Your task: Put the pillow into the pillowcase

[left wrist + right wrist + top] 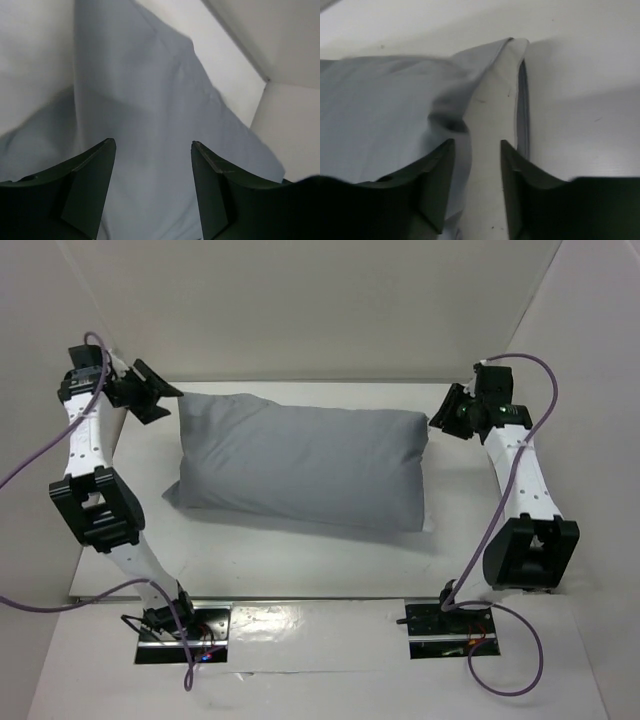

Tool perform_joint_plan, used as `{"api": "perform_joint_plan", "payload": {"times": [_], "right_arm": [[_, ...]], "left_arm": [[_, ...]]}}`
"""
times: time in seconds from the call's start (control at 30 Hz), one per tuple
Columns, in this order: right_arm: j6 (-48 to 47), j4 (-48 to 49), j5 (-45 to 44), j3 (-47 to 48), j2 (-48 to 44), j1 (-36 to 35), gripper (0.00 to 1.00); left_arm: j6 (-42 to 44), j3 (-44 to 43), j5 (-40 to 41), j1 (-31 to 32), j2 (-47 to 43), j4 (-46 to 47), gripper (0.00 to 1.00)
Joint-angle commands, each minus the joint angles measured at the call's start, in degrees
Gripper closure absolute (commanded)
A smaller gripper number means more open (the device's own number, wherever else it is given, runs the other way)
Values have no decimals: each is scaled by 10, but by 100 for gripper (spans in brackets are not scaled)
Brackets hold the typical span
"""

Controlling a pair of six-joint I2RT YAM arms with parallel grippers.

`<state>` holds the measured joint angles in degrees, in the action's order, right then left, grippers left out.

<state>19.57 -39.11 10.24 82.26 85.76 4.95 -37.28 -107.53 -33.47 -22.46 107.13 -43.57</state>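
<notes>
The grey pillowcase (300, 460) lies plump across the middle of the table, filled out by the pillow. A white strip of the pillow (490, 125) with faint dark specks shows in the sack's open right end, between two grey hems. My left gripper (168, 393) hovers at the far left corner of the pillowcase (150, 90). It (152, 145) is open, its jaws wide apart over grey cloth and pinching nothing. My right gripper (440, 418) sits at the far right corner. It (477, 145) is open, with the white strip below the gap and grey cloth (385, 110) beside its left finger.
White walls (330, 310) box the table in at the back and on both sides, close behind each gripper. Purple cables (30, 465) loop off both arms. The arm bases (185, 635) stand at the near edge on a shiny strip.
</notes>
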Motion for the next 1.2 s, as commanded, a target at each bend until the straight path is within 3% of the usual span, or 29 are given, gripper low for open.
{"api": "perform_joint_plan", "payload": {"times": [0.0, 0.17, 0.23, 0.37, 0.47, 0.57, 0.6, 0.7, 0.77, 0.87, 0.9, 1.03, 1.17], "right_arm": [[-21, 17, -14, -9, -83, -10, 47], [-32, -14, 35, -42, -103, -5, 29], [-32, -14, 51, -66, -111, -5, 29], [-37, -14, 140, -92, -119, 1, 25], [-35, -38, 149, -123, -126, 1, 23], [29, -10, 95, -200, -191, 41, 33], [45, 5, 104, -222, -242, 58, 40], [93, 18, 102, -264, -266, 93, 51], [120, 25, 102, -292, -266, 98, 67], [129, 31, 76, -315, -266, 98, 78], [122, 36, 83, -315, -260, 104, 81], [99, 86, 164, -347, -224, 104, 85], [97, 192, 273, -373, -167, 50, 85]], "left_arm": [[73, 19, 103, 44, -114, -24, 26], [97, 99, 138, 91, -165, -29, 26], [97, 121, 154, 120, -190, -34, 27], [103, 135, 239, 258, -208, -62, 27], [86, 150, 282, 314, -213, -75, 27], [57, 167, 307, 356, -219, -75, 27], [56, 167, 314, 391, -219, -75, 28], [49, 131, 358, 476, -198, -91, 31], [55, 59, 390, 524, -155, -120, 31], [69, -64, 438, 627, -77, -156, 31], [69, -90, 445, 672, -57, -172, 31], [62, -195, 465, 735, 18, -204, 31], [62, -205, 443, 735, 26, -204, 31]]}}
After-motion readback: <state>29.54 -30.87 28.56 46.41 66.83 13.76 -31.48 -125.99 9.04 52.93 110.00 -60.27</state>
